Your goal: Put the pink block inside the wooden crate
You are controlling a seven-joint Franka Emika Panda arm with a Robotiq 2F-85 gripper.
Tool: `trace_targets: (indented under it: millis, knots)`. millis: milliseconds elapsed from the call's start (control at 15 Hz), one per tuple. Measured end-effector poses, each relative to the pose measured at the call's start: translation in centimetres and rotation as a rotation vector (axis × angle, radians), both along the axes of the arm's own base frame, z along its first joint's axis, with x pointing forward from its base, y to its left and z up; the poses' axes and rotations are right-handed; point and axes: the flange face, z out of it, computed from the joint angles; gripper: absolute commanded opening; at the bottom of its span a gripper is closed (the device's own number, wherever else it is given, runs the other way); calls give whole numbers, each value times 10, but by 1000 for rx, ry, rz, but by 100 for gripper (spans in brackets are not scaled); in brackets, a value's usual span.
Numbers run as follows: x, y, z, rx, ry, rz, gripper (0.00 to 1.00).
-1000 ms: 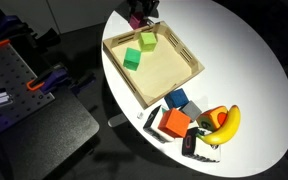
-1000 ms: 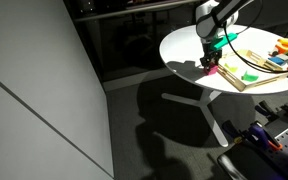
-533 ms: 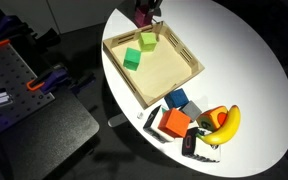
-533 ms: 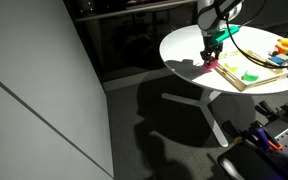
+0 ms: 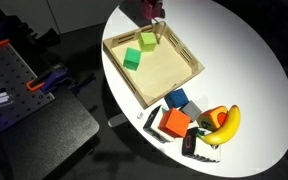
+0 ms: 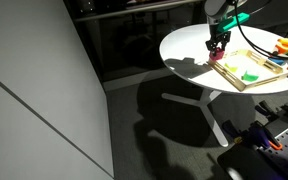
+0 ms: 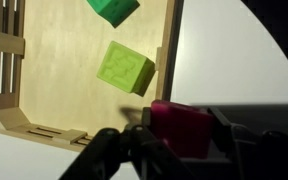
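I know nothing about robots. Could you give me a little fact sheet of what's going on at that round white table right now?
Robot's pincer: shut on the pink block
Where the block is: just outside the wooden crate, beside its rim, over the white table
Inside the crate: one green cube, plus a second green cube
Elsewhere on the table: a banana and an orange block, clustered with other small items off the crate's far corner
Job status: block not yet in the crate
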Motion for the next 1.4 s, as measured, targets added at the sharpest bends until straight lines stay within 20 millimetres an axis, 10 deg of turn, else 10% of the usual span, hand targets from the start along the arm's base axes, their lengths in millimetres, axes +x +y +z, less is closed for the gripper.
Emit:
trace_targets:
  millis: [467, 600, 867, 1400]
  knots:
    - [-39, -36, 1, 5, 79, -80, 33]
    - [-51, -47, 4, 8, 87, -103, 83]
    - [-70, -56, 15, 17, 84, -126, 99]
    - [-85, -41, 62, 48, -48, -84, 100]
